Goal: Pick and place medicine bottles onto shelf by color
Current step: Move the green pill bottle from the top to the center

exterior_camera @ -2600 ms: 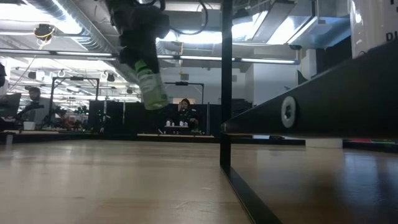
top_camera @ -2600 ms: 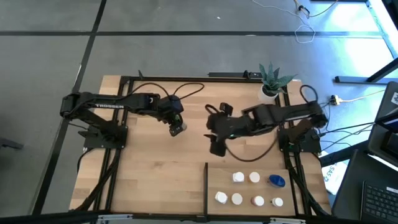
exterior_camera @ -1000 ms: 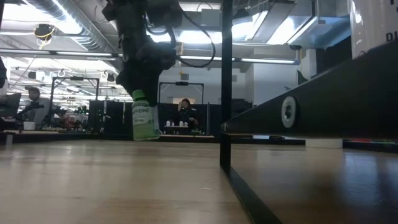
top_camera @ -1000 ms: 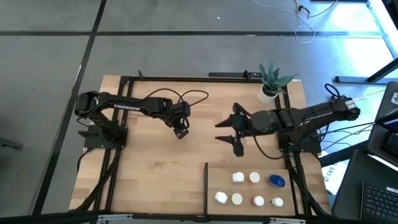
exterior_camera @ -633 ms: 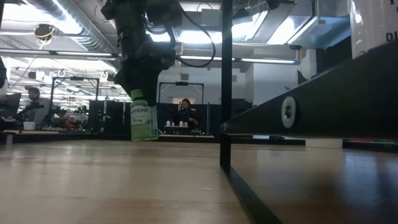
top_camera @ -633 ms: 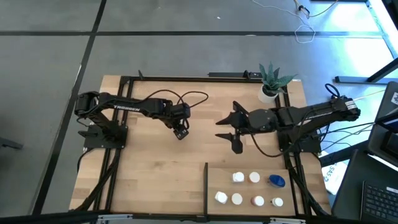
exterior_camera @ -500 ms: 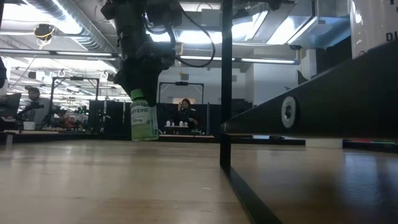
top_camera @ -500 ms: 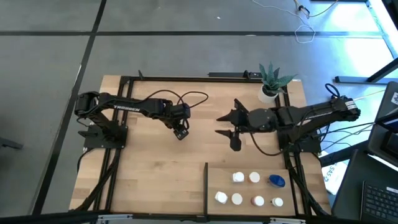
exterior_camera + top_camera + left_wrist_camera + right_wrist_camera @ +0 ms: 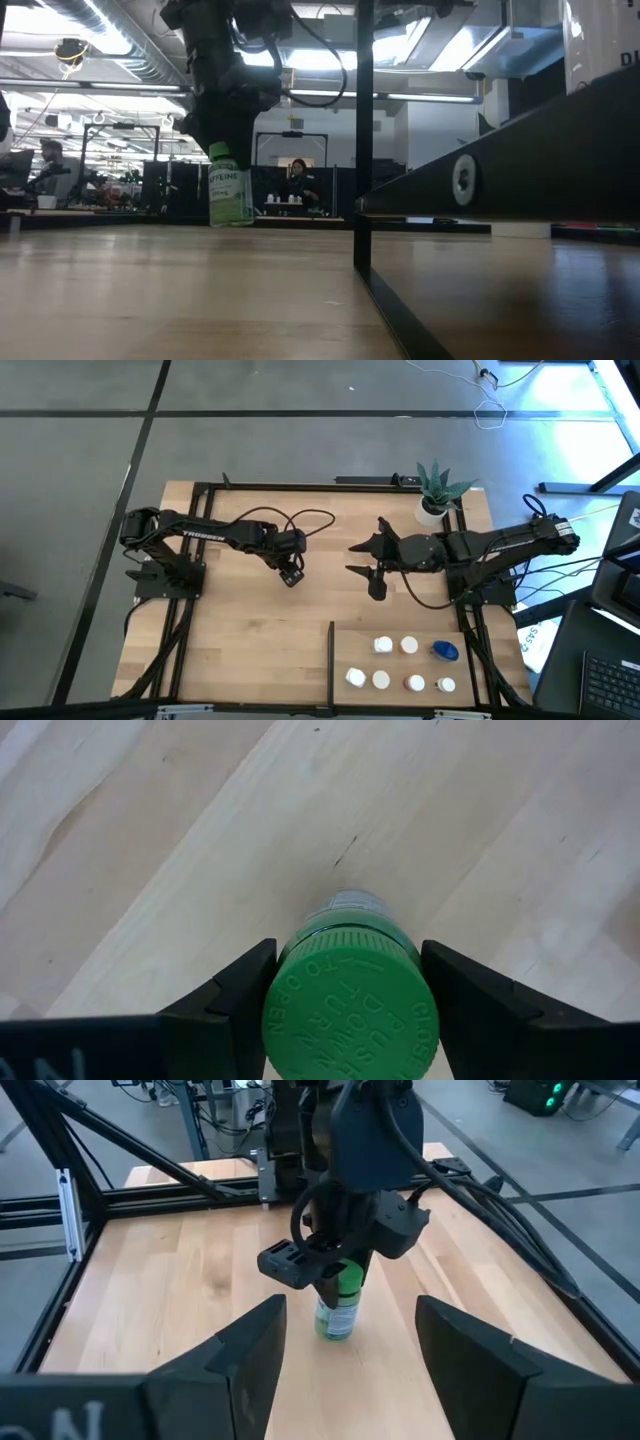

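Note:
A small medicine bottle with a green cap and a green-and-white label [image 9: 230, 187] stands on the wood table left of centre, also in the right wrist view [image 9: 338, 1308]. My left gripper [image 9: 290, 572] is shut on it from above. My right gripper [image 9: 366, 567] hovers open to the right of it, fingers pointing toward the bottle, nothing between them. At the near right, on the shelf [image 9: 400, 622], several white-capped bottles [image 9: 383, 645] and one blue one [image 9: 445, 651] stand upright. My left gripper pinches the bottle's green cap [image 9: 290, 990] between its two fingers [image 9: 238, 995], one on each side. The fingers come steeply from above, slanting down. The bottle stands upright below them, and its base [image 9: 231, 222] appears to rest on the table.
A thin black divider bar [image 9: 331, 660] marks the shelf's left side. A potted green plant [image 9: 436, 488] stands at the far right corner. Black frame rails [image 9: 300, 485] run round the table. Bare wood lies between the arms and at the near left.
My right gripper has swung a little toward the table's far edge, still open. The green-capped bottle, held tilted and higher up a few seconds ago, has now been lowered close to the table in my left gripper.

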Available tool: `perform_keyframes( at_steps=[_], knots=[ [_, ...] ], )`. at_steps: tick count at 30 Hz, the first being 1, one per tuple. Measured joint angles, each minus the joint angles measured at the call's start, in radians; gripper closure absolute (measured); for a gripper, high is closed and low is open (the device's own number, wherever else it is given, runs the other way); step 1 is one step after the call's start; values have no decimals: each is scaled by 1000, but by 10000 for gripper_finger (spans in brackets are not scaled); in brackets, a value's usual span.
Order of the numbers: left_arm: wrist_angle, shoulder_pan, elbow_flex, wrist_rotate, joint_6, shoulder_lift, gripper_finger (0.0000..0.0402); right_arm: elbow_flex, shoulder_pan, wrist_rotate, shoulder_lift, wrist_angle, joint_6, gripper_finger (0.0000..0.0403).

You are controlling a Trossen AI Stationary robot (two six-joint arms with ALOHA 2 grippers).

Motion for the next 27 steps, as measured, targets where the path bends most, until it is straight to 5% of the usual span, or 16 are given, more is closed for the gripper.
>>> perform_keyframes(
  at_steps=[13,27],
  knots=[
    [0,-9,0,-27,1,0,192,0,0,-138,0,-10,-32,178],
    [0,-9,0,-27,1,0,192,0,0,-139,1,-52,-74,178]
  ],
)
